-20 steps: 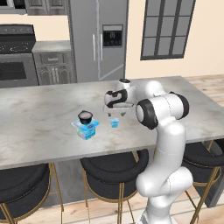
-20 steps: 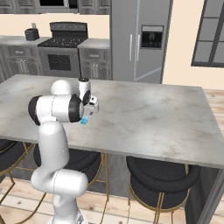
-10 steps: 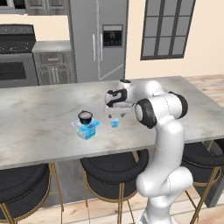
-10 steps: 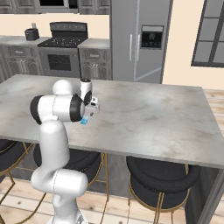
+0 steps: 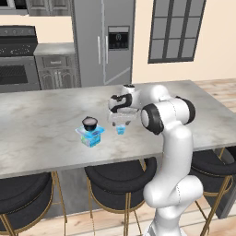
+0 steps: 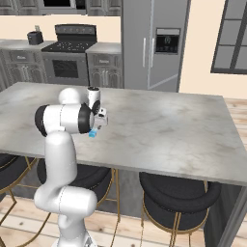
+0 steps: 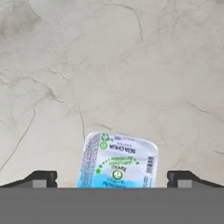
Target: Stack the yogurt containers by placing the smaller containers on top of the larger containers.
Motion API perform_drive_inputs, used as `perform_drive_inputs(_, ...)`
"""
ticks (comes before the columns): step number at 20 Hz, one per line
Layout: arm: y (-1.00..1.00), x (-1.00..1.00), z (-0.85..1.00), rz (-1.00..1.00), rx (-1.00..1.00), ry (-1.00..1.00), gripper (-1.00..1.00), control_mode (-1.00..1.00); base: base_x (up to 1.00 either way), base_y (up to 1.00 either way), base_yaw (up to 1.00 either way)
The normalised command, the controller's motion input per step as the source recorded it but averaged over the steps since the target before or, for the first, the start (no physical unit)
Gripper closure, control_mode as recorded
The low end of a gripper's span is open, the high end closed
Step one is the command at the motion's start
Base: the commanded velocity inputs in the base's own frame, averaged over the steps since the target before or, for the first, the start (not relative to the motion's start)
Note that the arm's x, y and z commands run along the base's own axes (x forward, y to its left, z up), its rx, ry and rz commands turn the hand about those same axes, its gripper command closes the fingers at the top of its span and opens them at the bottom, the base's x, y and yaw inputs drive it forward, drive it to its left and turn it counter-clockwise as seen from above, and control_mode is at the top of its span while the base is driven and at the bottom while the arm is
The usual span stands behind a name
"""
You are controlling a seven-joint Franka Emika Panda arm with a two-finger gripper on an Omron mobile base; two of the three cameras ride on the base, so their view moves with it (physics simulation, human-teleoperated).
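Item: gripper [image 5: 120, 123]. Position: over the grey marble counter [image 5: 41, 124], poised directly above the tiny light-blue cup [image 5: 120, 130]. State: jaws spread wide, nothing held. In the hand view the two dark fingertips [image 7: 42, 178] stand at either side of the cup's lid with clear counter between each tip and the cup's edges.

Item: tiny light-blue cup [image 7: 117, 162]. Position: upright on the counter, alone, straight beneath the hand and roughly centred between the fingers. Form: squarish with rounded corners, printed foil lid facing up; no marked long axis, though it sits a little skewed against the line joining the fingers. In the right base view it shows as a blue fleck [image 6: 92, 133] just below the wrist.

Item: blue boxy pack [image 5: 90, 136]. Position: on the counter, near the tiny cup and to its left in the left base view, apart from it.

Item: small black round cup [image 5: 90, 123]. Position: already seated on top of the blue pack.

Status, judged: one small container stacked; the light-blue cup not yet gripped.

Governing relation: cup lies straight down from the open gripper. The coming move appears to be a plain descent and a close across the cup's sides; a small wrist turn might square the fingers to its flat faces.
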Motion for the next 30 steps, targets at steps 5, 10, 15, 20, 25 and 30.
perform_drive_inputs(5, 0.02, 0.0, -0.07, 0.0, 0.0, 0.02, -1.0, -1.0, 0.0, 0.0, 0.0)
perform_drive_inputs(10, 0.0, 0.0, -0.12, 0.0, 0.0, 0.0, -1.0, -1.0, 0.0, 0.0, 0.0)
perform_drive_inputs(15, 0.0, 0.0, -0.13, 0.0, 0.0, 0.0, -1.0, -1.0, 0.0, 0.0, 0.0)
perform_drive_inputs(20, 0.0, 0.0, -0.1, 0.0, 0.0, 0.0, -1.0, -1.0, 0.0, 0.0, 0.0)
perform_drive_inputs(25, 0.0, 0.01, -0.07, 0.0, 0.0, 0.0, -1.0, -1.0, 0.0, 0.0, 0.0)
perform_drive_inputs(30, 0.0, 0.08, -0.06, 0.0, 0.0, 0.0, -1.0, -1.0, 0.0, 0.0, 0.0)
